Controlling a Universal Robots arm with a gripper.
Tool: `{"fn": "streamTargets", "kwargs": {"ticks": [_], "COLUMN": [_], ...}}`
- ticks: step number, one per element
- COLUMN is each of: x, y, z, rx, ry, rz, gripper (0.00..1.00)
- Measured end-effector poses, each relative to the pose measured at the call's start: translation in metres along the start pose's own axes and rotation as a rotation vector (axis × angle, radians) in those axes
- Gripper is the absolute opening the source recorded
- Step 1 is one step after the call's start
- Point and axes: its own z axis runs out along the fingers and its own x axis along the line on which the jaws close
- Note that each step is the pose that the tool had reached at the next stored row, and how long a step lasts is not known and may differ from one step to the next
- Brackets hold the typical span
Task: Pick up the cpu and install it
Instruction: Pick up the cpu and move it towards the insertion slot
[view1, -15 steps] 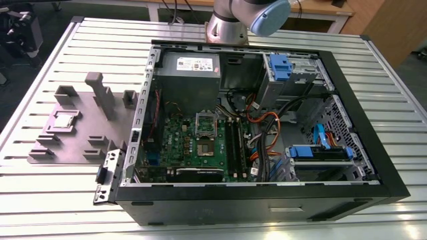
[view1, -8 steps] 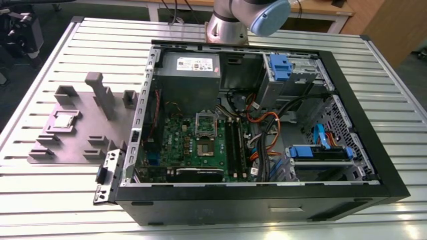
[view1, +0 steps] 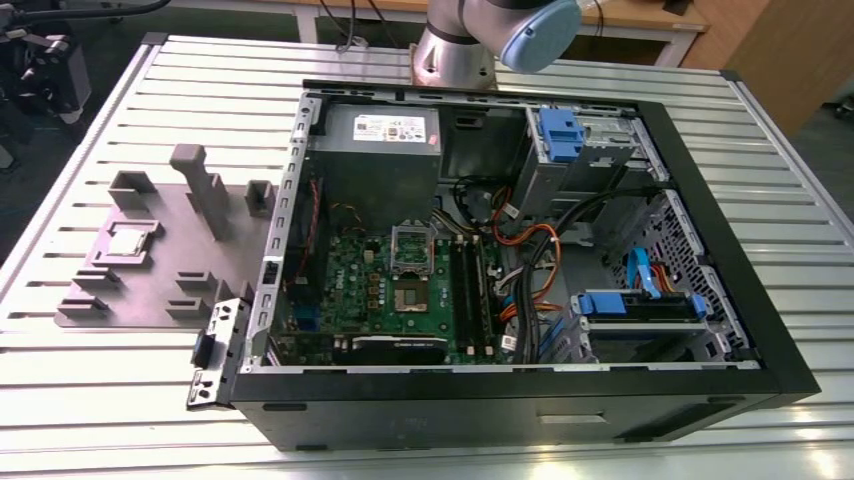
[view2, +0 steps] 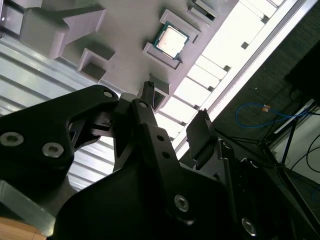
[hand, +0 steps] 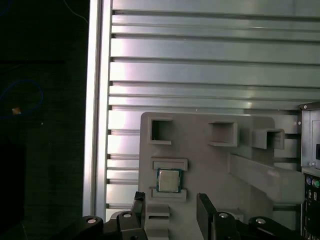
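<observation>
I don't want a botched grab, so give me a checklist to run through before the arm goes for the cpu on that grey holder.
1. The cpu lies flat in its pocket on the grey holder: ok.
2. Nothing lies on top of the cpu: ok.
3. The gripper is open and empty: ok.
4. The fingers are around the cpu: not ok, they are apart from it.
5. The socket frame on the motherboard is raised: ok, it looks swung open in the exterior view.
6. The socket is empty: cannot tell.
</observation>
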Motion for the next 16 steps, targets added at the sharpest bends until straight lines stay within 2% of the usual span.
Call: {"fn": "streamTargets", "kwargs": {"ticks": [6, 9, 11, 16], "x": [-0.0035, -0.0035, -0.0035, -0.0035], "y": [-0.0001, -0.0001, -0.0003, -0.0003], "z": [0.0014, 0.0015, 0.0055, 0.0055], "rx": [0.0, 0.0, 0.0, 0.0], "ry": [0.002, 0.0021, 0.002, 0.002], "rz": [0.0, 0.0, 0.0, 0.0], "gripper": [0.53, 0.53, 0.53, 0.53]}}
